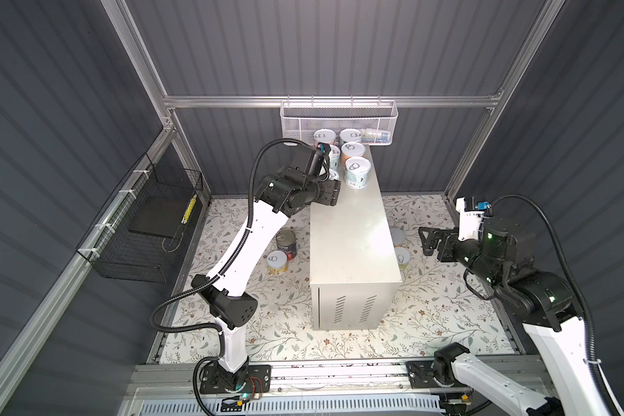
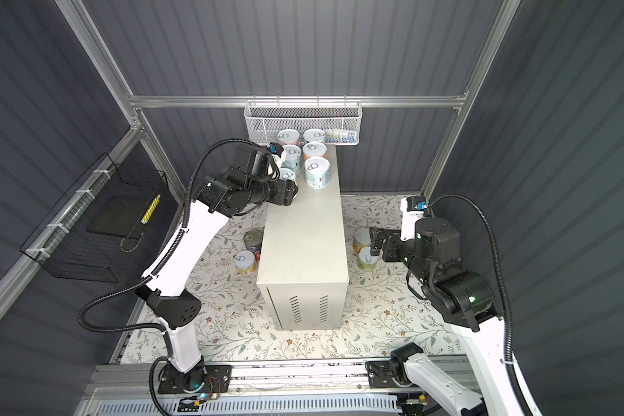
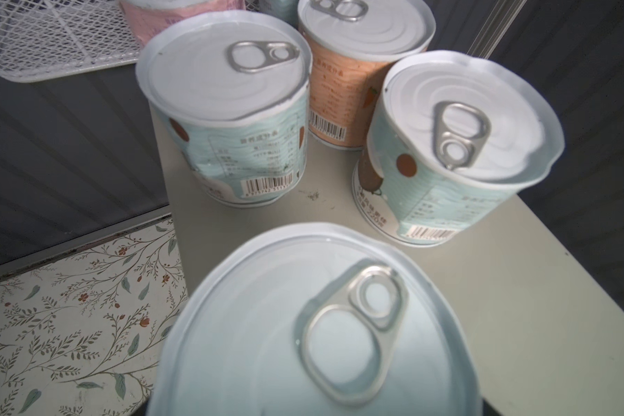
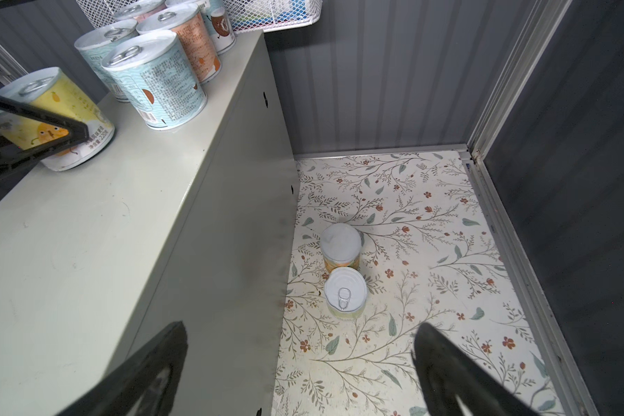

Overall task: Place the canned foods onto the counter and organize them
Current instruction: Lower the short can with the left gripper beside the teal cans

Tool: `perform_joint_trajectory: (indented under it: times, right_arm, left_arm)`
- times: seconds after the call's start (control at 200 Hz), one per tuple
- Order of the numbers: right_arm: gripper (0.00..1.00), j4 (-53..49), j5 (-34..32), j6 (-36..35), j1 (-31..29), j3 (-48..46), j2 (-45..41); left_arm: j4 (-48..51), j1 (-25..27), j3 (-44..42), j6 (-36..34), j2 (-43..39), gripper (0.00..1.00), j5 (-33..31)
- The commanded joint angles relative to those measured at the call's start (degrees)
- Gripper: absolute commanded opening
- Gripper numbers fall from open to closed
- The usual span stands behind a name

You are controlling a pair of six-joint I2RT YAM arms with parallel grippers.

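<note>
L gripper (image 1: 331, 191) is clamped on the yellow tin (image 4: 65, 102), which seems to rest on the counter (image 1: 350, 245) close to its edge. A blue tin (image 3: 227, 115) stands just ahead of the hand, and a second blue tin (image 3: 458, 155) ahead & off to one side.

Risk on release: jaws spreading could nudge the blue tin, and a crooked pull-back could drag the yellow tin off the edge.

R gripper (image 4: 299, 374) hangs empty w/ jaws wide apart. Below & ahead of it on the floor are the near tin (image 4: 345, 293) and, just beside it, the far tin (image 4: 340, 245), both near the counter's side wall. On the way down, the wall-side finger could hit the wall, or the hand could tip the far tin.
</note>
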State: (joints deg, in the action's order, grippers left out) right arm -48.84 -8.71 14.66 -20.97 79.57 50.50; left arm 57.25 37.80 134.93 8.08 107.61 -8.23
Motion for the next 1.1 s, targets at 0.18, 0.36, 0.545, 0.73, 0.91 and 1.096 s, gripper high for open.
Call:
perform_joint_trajectory:
  times: [0.18,0.36,0.545,0.73,0.91,1.096]
  right_arm:
    - [0.99,1.43,0.64,1.48,0.24,-0.18,0.21]
    - [0.99,1.85,0.52,1.21,0.30,-0.25,0.74]
    - [0.99,2.21,1.11,1.52,0.23,-0.55,1.00]
    - [0.99,2.62,1.64,1.87,0.27,-0.66,1.01]
    - [0.99,2.85,2.33,2.33,0.26,-1.03,1.18]
    - [0.99,3.48,3.45,2.31,0.26,-1.00,1.38]
  left_arm:
    - [-4.07,0.26,-11.13,-1.92,-7.30,0.82,4.53]
    - [-4.82,0.26,-11.41,-1.88,-5.79,0.82,7.50]
    - [-5.27,0.26,-14.78,-1.81,-7.98,0.83,7.08]
    - [-5.40,0.26,-20.34,-1.81,-12.14,0.90,7.04]
    - [-4.99,0.26,-23.20,-1.34,-14.07,0.91,6.59]
    - [-7.69,0.26,-25.10,-0.28,-16.12,0.77,3.15]
